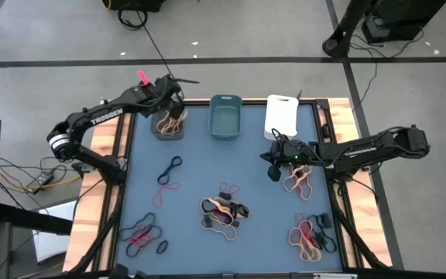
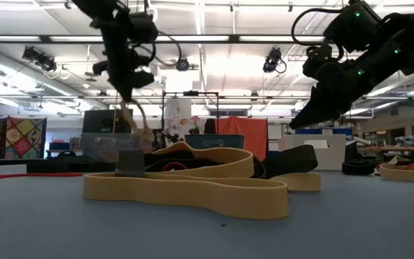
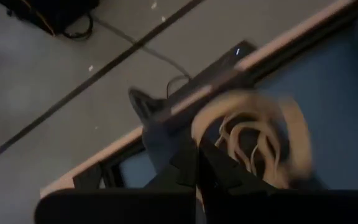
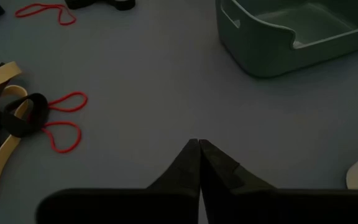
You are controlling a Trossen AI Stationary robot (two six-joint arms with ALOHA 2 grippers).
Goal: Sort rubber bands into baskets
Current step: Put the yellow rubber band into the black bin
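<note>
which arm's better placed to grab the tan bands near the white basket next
Right. The right gripper, shut and empty, hovers beside those tan bands. The left gripper is at the dark grey basket, shut on tan bands of its own.

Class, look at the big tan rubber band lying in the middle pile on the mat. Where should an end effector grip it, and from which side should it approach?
Probably from straight above, pinching one strand of the big tan rubber band at the free loop end that sticks out clear of the black bands. The low view shows it lying flat on the mat as a wide strip standing on edge, so fingers can straddle that wall.
</note>
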